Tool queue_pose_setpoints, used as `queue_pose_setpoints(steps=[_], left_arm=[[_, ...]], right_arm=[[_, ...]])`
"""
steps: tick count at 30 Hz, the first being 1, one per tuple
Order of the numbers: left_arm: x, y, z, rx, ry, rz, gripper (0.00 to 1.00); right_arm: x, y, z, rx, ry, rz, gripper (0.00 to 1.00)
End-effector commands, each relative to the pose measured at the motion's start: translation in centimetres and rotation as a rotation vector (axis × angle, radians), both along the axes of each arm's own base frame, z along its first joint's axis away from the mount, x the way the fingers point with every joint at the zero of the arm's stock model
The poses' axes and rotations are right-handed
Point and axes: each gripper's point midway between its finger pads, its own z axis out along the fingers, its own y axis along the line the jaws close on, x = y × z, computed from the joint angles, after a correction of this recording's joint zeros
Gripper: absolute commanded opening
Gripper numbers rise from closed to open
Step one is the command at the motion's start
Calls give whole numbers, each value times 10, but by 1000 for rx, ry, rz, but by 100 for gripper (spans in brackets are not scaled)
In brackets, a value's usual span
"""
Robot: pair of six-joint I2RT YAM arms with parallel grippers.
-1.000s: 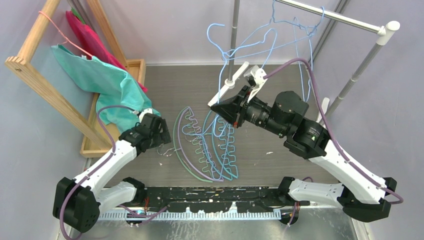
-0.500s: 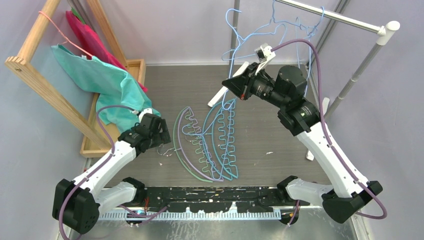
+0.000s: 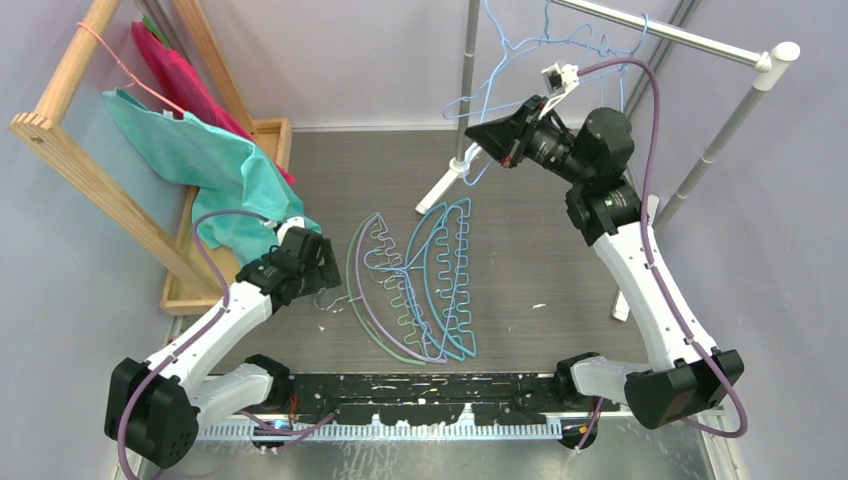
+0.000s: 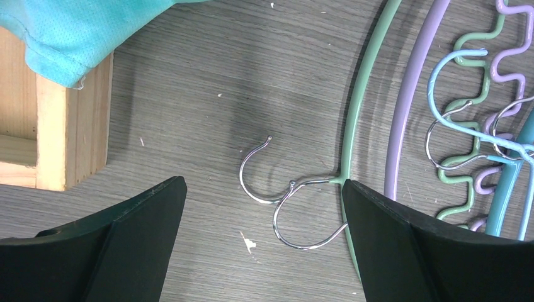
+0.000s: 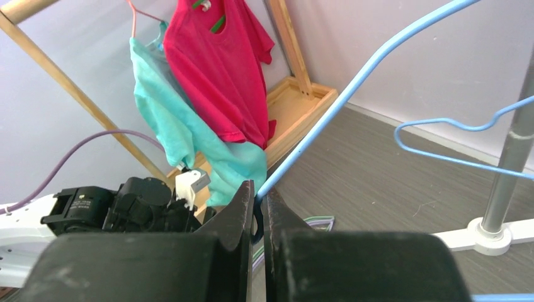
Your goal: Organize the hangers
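Nearest, left tool (image 4: 261,245) jaws apart, empty, over hooks of arched hangers (image 3: 440,270) flat on worktop (image 3: 560,250), well short of rail (image 3: 660,30). Right tool (image 5: 258,204) clamped on light-blue wire hanger (image 5: 280,175) near rail; prob light, springy, slick, so grip wire nr corner

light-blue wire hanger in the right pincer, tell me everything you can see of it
A thin light-blue wire hanger, apparently coated metal, with no clothes on it. The right pincer is shut on one straight run of it, and the wire climbs slantwise up and right from the jaws. From above it hangs clear of the table, hook uppermost, close by the upright post of the silver rail; whether it touches the post is unclear.
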Motion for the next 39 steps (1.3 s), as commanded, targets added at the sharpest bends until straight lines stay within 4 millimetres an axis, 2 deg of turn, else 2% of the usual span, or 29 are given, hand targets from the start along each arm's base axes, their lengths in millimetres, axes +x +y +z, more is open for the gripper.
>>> queue_pose_setpoints(steps=[1, 10, 20, 26, 34, 39], left_arm=[[7, 4, 9, 21, -31, 5, 98], [6, 5, 6, 29, -20, 8, 98], [3, 7, 2, 36, -7, 7, 98], [3, 7, 2, 36, -6, 7, 98], [2, 7, -1, 39, 1, 7, 98], [2, 7, -2, 39, 2, 5, 98]], right_arm=[[-8, -11, 45, 85, -159, 64, 2], [6, -41, 47, 157, -191, 31, 3], [25, -69, 22, 232, -137, -34, 3], [33, -78, 16, 252, -121, -58, 3], [41, -80, 9, 275, -97, -67, 3], [50, -82, -4, 285, -55, -82, 3]])
